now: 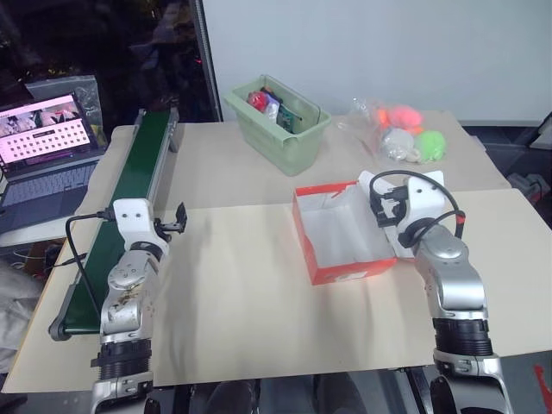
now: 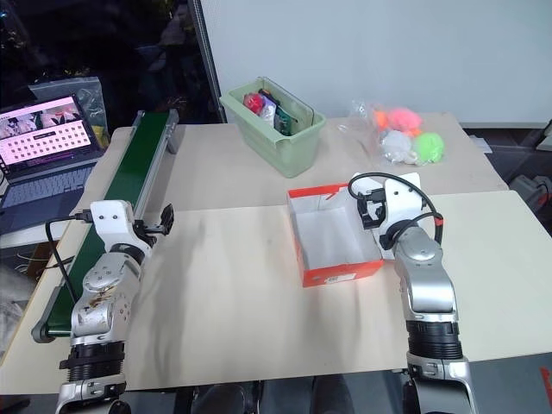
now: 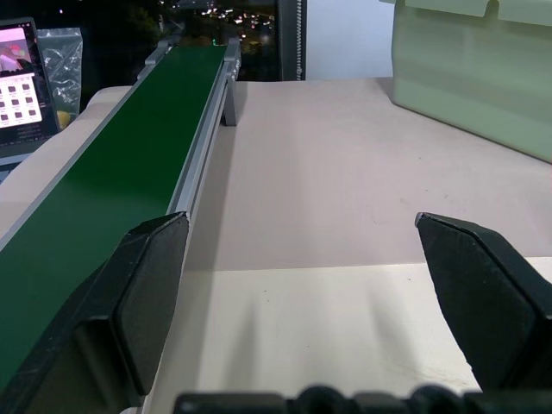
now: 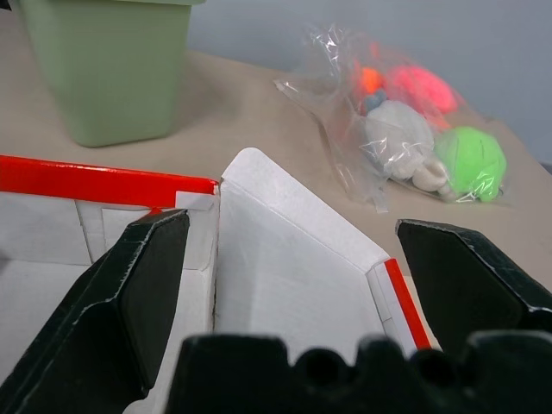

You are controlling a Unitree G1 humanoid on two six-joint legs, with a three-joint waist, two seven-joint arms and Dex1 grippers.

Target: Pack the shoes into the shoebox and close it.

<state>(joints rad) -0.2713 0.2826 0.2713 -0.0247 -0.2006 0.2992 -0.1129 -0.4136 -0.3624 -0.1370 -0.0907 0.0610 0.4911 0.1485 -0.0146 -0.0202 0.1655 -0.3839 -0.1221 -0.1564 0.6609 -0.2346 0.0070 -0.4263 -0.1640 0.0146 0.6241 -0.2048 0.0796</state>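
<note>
Right wrist view: right gripper [image 4: 285, 285], black fingers spread wide, nothing between them, hovers over lid edge of open red-orange cardboard shoebox [image 1: 332, 231], white inside, mid-table. Left gripper [image 3: 315, 302] likewise apart, empty, beside green conveyor belt [image 1: 129, 198]. Pale green plastic bin [image 1: 289, 129] behind box.

**My two arms, silver, white and black**

My forearms are silver-grey metal with black ribbed bands near the elbows. Each wrist carries a white block with a looping black cable. My left fingers [image 3: 147, 302] and right fingers [image 4: 138, 293] are broad, black, matte wedges.
</note>
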